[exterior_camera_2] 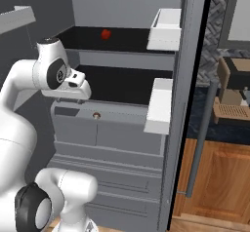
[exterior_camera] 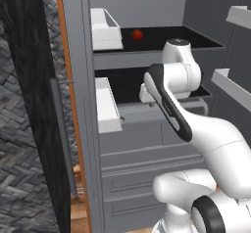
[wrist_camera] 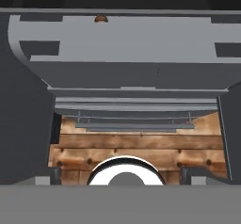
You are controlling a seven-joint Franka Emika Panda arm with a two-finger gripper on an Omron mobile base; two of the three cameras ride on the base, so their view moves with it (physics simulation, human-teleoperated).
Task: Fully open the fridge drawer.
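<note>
The fridge drawer is a wide plain grey box under the lower dark shelf, with a small brown item lying on top of it. The drawer and the brown item also show from the left side. My gripper hangs out in front of the drawer, higher than its top, a little left of the brown item, pointing down. In the hand view the drawer front runs away below me, with the brown item near the top. The fingertips stand far apart with nothing between them, so the gripper is open.
White door bins jut in beside the drawer on the open fridge door. A red item lies on the upper shelf. Knobless grooved grey fronts sit below the drawer. Wooden floor shows under the fridge.
</note>
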